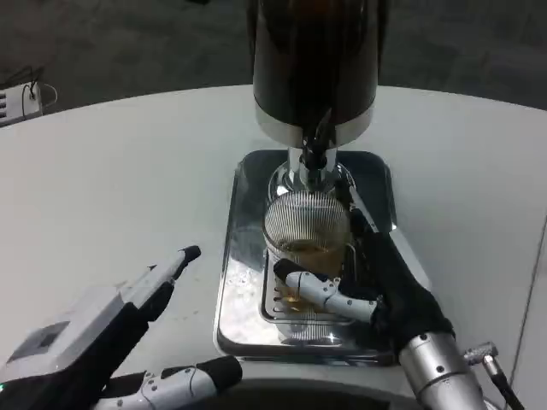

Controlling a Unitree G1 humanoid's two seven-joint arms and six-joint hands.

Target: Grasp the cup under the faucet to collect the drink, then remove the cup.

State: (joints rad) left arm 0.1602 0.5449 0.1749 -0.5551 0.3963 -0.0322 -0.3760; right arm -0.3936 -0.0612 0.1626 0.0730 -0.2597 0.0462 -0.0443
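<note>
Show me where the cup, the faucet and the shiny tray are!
cup (306, 224): head view, on its ribbed glass wall.
faucet (313, 147): head view, on the dark spout above the cup.
tray (241, 290): head view, on its bare left side.

A white round table (128, 179) carries a shiny metal tray (244, 282) at its near middle. A dark drink dispenser (314, 60) stands on the tray's far end.

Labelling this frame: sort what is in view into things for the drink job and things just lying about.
For the job: cup, faucet, drink dispenser, metal tray, right hand gripping the cup.

Lying about: white device at the table's far left edge; left hand waiting, holding nothing.
</note>
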